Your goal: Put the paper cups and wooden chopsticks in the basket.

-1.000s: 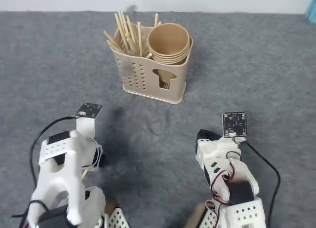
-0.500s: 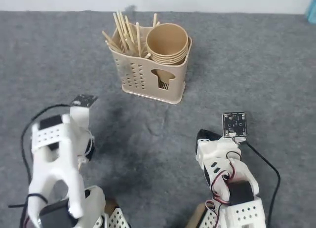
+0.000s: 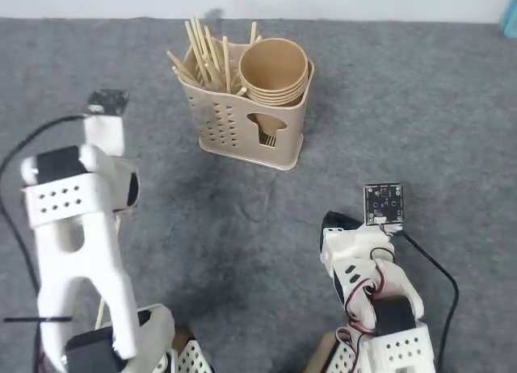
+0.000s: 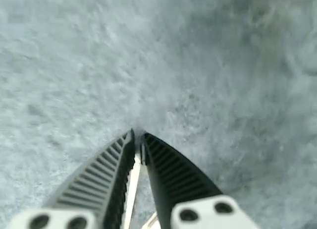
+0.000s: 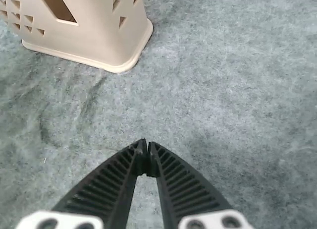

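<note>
The beige perforated basket (image 3: 242, 127) stands at the back middle of the grey felt table, with a stack of paper cups (image 3: 275, 66) in its right half and several wooden chopsticks (image 3: 206, 54) upright in its left half. My left gripper (image 4: 137, 135) is shut on one wooden chopstick (image 4: 132, 182), which lies between its jaws and hangs down under the raised left arm (image 3: 73, 211) as a thin pale stick (image 3: 102, 310). Low at the front right, my right gripper (image 5: 146, 142) is shut with nothing in it and points toward the basket's corner (image 5: 99, 35).
Grey felt (image 3: 404, 106) covers the whole table. The two arm bases sit at the front edge. A strip of open felt lies between the basket and the arms.
The left arm has lifted and swung to the left and back, carrying the chopstick off the felt. The right arm has stayed still.
</note>
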### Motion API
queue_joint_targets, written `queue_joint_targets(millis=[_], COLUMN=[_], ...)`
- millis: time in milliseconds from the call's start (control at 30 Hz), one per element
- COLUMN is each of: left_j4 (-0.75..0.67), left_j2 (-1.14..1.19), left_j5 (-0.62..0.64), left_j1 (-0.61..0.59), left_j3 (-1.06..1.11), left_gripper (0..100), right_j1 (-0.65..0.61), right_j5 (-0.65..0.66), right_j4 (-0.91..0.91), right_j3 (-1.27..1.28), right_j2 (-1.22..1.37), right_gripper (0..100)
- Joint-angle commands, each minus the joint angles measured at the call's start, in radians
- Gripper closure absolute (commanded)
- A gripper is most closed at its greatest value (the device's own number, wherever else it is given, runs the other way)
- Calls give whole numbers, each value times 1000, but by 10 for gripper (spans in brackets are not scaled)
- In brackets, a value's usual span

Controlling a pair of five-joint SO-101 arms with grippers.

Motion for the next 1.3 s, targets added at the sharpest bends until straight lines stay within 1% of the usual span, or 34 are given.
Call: queue_joint_targets(millis=[0,167,267,333,400,533,600,667,733,867,967,1267], left_j4=[68,75,87,117,100,71,5,-97,-195,-354,-428,-600], left_j2=[-2,-2,-2,3,3,-2,-2,-2,2,0,6,8], left_j5=[23,25,25,15,6,-95,-120,-127,-144,-241,-265,-265], left_j1=[9,9,9,9,9,-23,-57,-97,-129,-157,-161,-161], left_j3=[-153,-291,-298,-243,-160,15,99,191,289,450,526,685], left_gripper=[984,984,984,981,973,868,814,803,825,897,917,916], right_j1=[10,8,8,8,8,8,8,8,8,8,8,8], right_j5=[9,9,9,9,9,12,12,12,12,12,12,9], right_j4=[4,4,4,4,4,4,4,4,5,5,5,5], right_j3=[18,18,18,18,18,18,18,18,18,18,18,18], right_j2=[-19,-19,-19,-19,-19,-19,-19,-19,-19,-19,-19,-19], right_gripper=[991,991,991,991,991,991,991,991,991,991,991,991])
